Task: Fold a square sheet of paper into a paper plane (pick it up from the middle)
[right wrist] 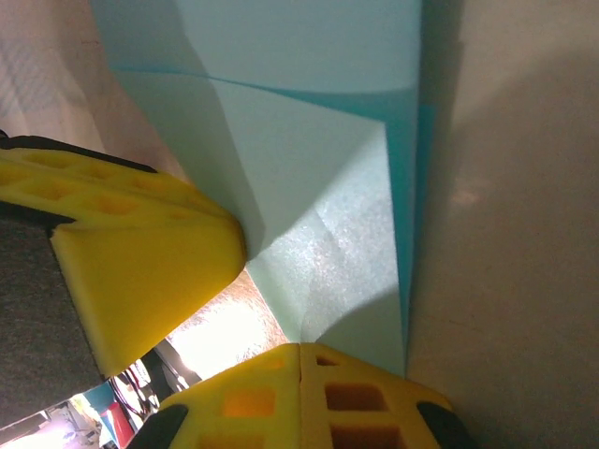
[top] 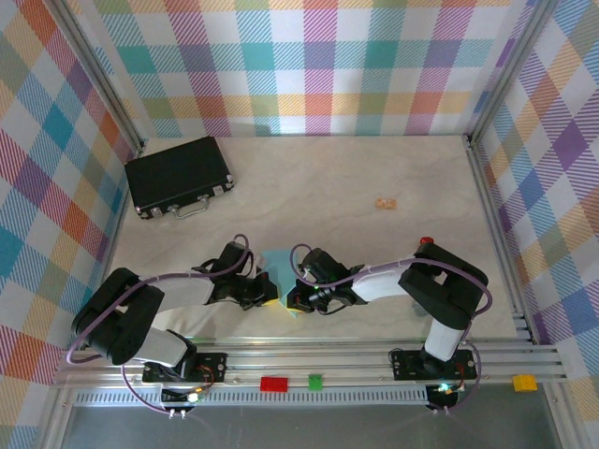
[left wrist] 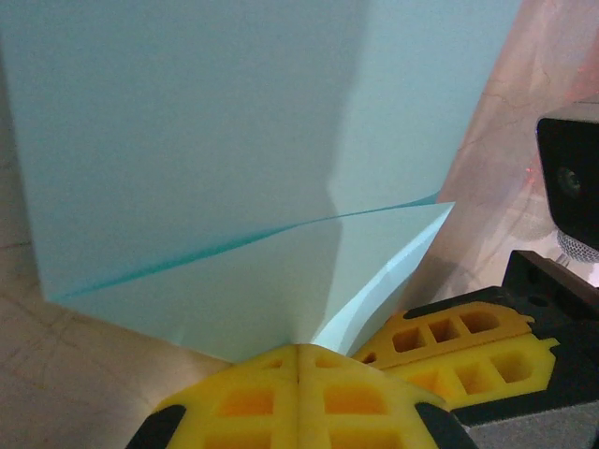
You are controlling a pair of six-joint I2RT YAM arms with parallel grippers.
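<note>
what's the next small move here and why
Probably slide the shut left pincer along the folded flap to press the crease flat. The square sheet of paper is folded over, but the flap's edge seems to stand slightly off the layer below. The shut right pincer sits at the paper's edge and could steady it.

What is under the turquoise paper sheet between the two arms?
The light turquoise-blue square sheet of paper lies on the pale marbled tabletop, which shows beside it. A folded flap of the same sheet lies on top. Whatever sits directly beneath is covered.
</note>
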